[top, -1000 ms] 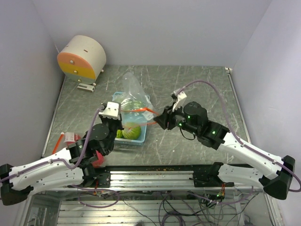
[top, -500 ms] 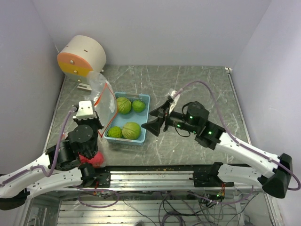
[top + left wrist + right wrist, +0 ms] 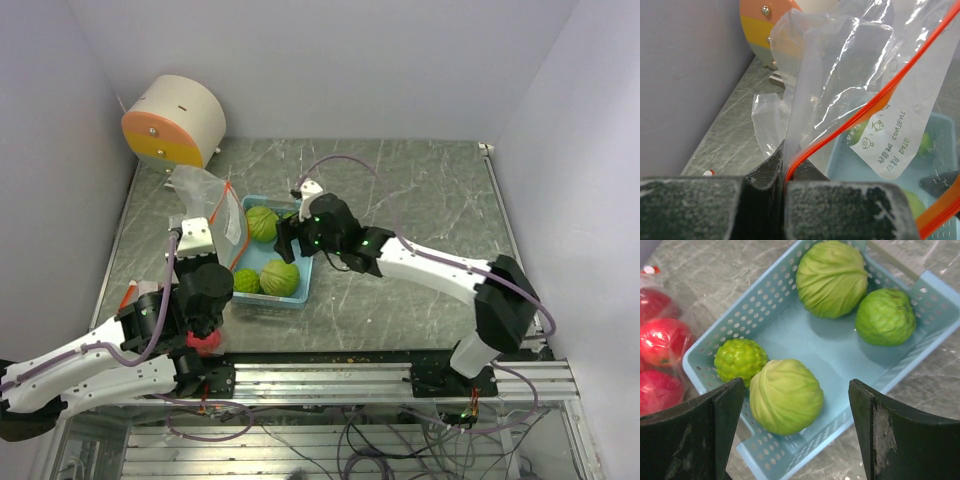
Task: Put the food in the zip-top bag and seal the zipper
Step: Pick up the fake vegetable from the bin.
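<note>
The clear zip-top bag [image 3: 207, 197] with an orange zipper hangs upright left of the light blue tray [image 3: 304, 285]. My left gripper [image 3: 208, 232] is shut on the bag's zipper edge [image 3: 790, 167]. The tray holds two ribbed green cabbages [image 3: 786, 395] [image 3: 832, 277] and two bumpy green balls [image 3: 740, 360] [image 3: 885, 315]. My right gripper [image 3: 796, 390] is open and empty, hovering over the tray just behind the near cabbage; it shows over the tray in the top view [image 3: 285, 238]. Red apples [image 3: 662, 340] lie in clear plastic left of the tray.
A cream and orange cylinder [image 3: 175, 120] stands at the back left corner. Purple walls close in on the left, back and right. A red apple [image 3: 203, 343] shows under my left arm near the front rail [image 3: 330, 370].
My left gripper has carried the bag from over the tray to its left side. My right arm has let go of the bag and swung left over the tray, jaws open.
</note>
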`<action>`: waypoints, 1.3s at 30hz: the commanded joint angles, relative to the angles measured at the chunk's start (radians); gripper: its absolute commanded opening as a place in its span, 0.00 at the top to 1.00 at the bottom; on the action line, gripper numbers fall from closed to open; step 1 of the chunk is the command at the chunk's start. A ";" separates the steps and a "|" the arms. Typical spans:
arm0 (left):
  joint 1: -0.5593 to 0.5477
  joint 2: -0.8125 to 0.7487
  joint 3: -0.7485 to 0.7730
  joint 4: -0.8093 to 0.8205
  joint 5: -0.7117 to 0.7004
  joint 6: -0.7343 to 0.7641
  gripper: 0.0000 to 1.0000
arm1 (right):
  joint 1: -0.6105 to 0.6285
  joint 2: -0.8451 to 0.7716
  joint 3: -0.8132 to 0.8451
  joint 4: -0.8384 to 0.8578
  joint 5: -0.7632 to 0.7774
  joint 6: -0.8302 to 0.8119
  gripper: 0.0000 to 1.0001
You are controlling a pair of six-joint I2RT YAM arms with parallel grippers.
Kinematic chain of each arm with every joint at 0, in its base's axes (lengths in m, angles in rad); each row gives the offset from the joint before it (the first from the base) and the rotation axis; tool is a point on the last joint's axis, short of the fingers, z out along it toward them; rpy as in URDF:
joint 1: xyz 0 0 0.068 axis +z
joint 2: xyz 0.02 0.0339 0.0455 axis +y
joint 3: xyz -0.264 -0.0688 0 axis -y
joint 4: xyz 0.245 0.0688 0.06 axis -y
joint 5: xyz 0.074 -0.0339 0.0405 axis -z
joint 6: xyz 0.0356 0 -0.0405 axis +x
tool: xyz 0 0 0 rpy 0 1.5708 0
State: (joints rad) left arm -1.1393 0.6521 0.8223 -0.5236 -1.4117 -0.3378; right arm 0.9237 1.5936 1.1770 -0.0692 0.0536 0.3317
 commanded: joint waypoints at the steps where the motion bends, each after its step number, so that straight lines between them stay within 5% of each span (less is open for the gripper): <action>1: 0.004 0.007 -0.020 -0.050 -0.044 -0.073 0.93 | 0.025 0.110 0.052 -0.029 -0.020 -0.027 0.14; 7: 0.004 -0.021 -0.038 -0.008 -0.023 -0.043 0.93 | 0.037 0.247 0.084 -0.056 -0.079 -0.054 0.00; 19: 0.004 -0.039 -0.058 0.027 -0.008 -0.015 0.93 | 0.046 0.384 0.112 -0.103 -0.168 -0.092 0.06; 21: 0.004 -0.040 -0.058 0.025 -0.007 -0.018 0.93 | 0.046 0.385 0.099 -0.101 -0.170 -0.090 0.14; 28: 0.004 -0.042 -0.062 0.042 -0.003 -0.001 0.93 | 0.047 0.280 0.059 -0.065 -0.129 -0.083 0.80; 39: 0.004 -0.023 -0.059 0.052 0.064 -0.013 0.93 | 0.045 -0.099 -0.058 0.102 -0.110 -0.071 0.87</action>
State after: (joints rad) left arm -1.1397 0.6243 0.7685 -0.5106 -1.4002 -0.3531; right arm 0.9707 1.6497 1.1625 -0.0948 -0.0612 0.2516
